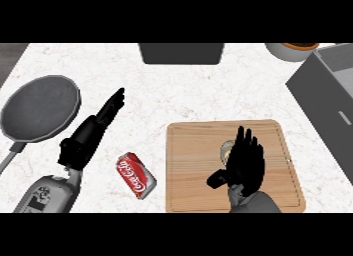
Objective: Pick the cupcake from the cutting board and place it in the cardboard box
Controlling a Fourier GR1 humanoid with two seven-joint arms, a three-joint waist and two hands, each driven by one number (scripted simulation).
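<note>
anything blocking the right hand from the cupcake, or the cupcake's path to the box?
Nothing visible. The right hand is already over the cupcake on the cutting board, hiding most of it. Between the board and the grey box at the right there is only bare counter. The soda can lies left, off the path.

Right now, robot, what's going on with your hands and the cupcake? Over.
Right hand open over cupcake on board. Left hand open, resting by pan. Box far right, path clear.

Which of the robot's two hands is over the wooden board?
The right hand. It hovers above the cutting board, mostly hiding the cupcake. The left hand lies over bare counter, between the pan and soda can.
</note>
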